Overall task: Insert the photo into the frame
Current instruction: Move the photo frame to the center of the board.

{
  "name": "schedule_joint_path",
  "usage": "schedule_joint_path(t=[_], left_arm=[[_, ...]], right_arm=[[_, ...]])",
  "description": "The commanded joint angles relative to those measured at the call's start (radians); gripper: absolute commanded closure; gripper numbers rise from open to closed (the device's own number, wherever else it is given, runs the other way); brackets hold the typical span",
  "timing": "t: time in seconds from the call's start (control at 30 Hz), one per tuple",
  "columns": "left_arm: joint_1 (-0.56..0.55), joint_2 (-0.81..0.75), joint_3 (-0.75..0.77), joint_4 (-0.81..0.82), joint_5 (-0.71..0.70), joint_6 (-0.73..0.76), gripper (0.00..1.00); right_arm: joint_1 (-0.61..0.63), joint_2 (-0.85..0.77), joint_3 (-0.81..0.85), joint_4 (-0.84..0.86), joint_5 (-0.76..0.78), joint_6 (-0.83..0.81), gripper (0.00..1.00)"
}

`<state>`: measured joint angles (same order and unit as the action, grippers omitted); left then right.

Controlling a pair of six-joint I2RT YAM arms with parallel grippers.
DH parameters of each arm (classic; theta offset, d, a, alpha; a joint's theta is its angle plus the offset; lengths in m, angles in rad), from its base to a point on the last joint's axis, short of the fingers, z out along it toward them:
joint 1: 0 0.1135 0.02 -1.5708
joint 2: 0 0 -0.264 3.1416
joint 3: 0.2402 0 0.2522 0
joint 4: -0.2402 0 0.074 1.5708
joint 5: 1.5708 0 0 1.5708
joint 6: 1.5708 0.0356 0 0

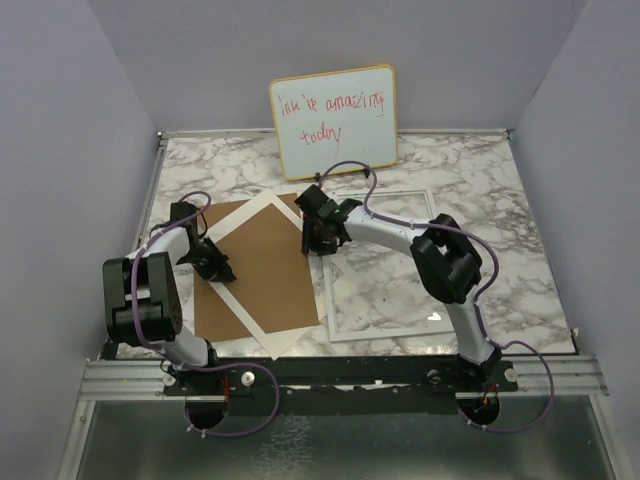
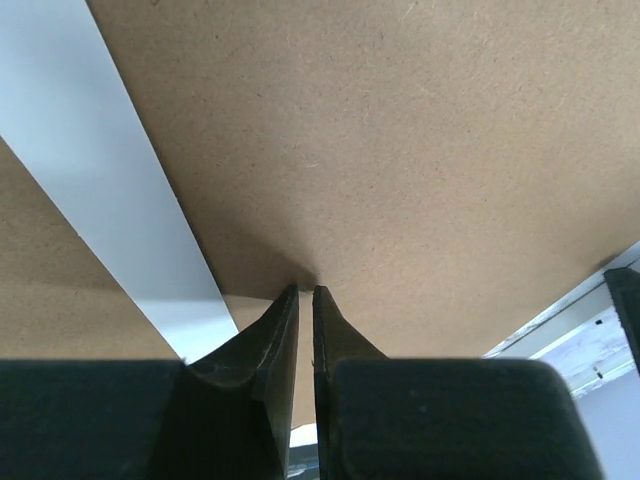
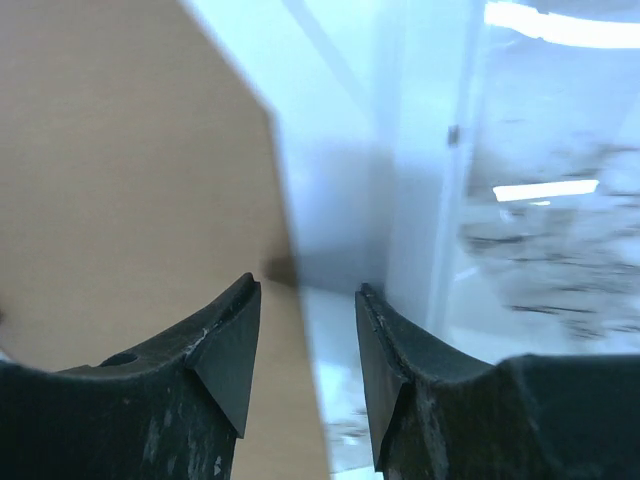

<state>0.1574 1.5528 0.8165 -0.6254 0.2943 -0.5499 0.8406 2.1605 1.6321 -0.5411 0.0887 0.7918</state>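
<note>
Over the marble table (image 1: 470, 170), only the top camera shows the whole frame (image 1: 390, 290), flat just right of the right gripper (image 1: 318, 243), whose own camera shows jaws moderately apart above the edge of the brown board (image 1: 265, 270), while the left gripper (image 2: 306, 290), jaws nearly closed, touches that board, lilac walls (image 1: 60, 120) around

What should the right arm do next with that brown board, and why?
Probably close the right gripper on the brown board: its open jaws straddle the board's edge, and the left gripper, nearly shut, touches the board near the opposite side.
</note>
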Motion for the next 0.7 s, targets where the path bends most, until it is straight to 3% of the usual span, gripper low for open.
schedule_joint_path(t=[0.0, 0.4, 0.67], left_arm=[[0.008, 0.078, 0.031, 0.018, -0.152, 0.042, 0.88], [0.010, 0.142, 0.139, 0.006, -0.236, 0.038, 0.89], [0.010, 0.177, 0.193, -0.004, -0.259, 0.034, 0.89]], right_arm=[[-0.042, -0.053, -0.079, -0.112, 0.105, 0.004, 0.53], [-0.128, -0.155, -0.210, -0.117, 0.164, 0.049, 0.52], [-0.171, -0.198, -0.273, -0.021, 0.050, -0.029, 0.50]])
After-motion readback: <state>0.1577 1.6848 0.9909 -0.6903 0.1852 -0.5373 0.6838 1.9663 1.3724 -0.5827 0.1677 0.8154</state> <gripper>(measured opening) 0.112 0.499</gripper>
